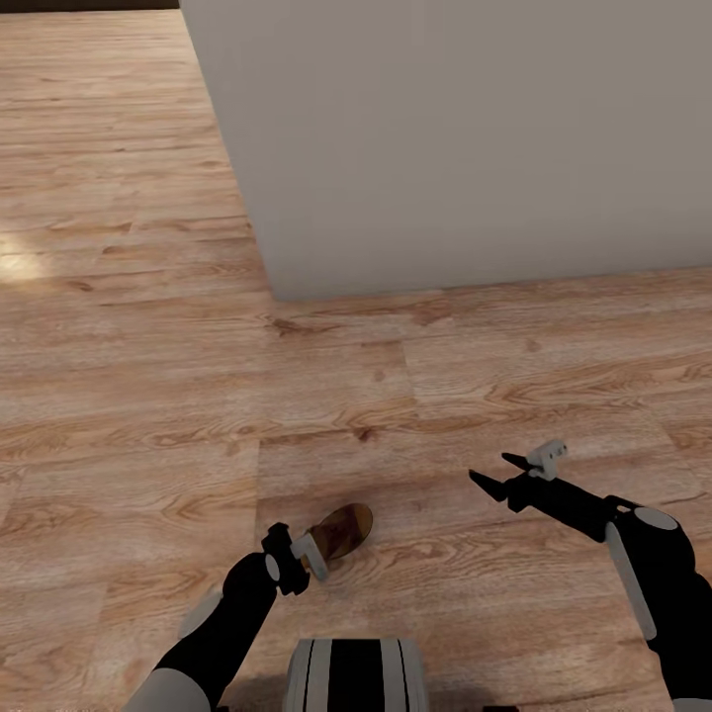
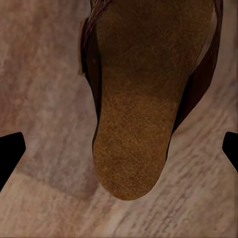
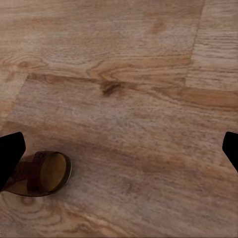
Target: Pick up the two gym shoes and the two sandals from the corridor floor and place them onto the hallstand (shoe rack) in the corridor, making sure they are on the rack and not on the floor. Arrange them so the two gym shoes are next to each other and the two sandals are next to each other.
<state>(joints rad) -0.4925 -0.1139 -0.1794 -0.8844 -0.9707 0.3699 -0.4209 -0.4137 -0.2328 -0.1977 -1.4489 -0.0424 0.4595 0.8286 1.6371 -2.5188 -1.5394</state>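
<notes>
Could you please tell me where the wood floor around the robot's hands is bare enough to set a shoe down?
Bare light brown wood-plank floor stretches between the grey wall and both hands. It is crowded only near the left hand, where the dark brown leather sandal lies. The right hand hangs open over bare planks.

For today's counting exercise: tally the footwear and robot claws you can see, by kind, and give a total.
Sandals: 1
Gym shoes: 0
Robot claws: 2, left claw and right claw
Total: 3

Matt, grainy wood floor — sandal of dark glossy leather, rough suede-like tan footbed.
</notes>
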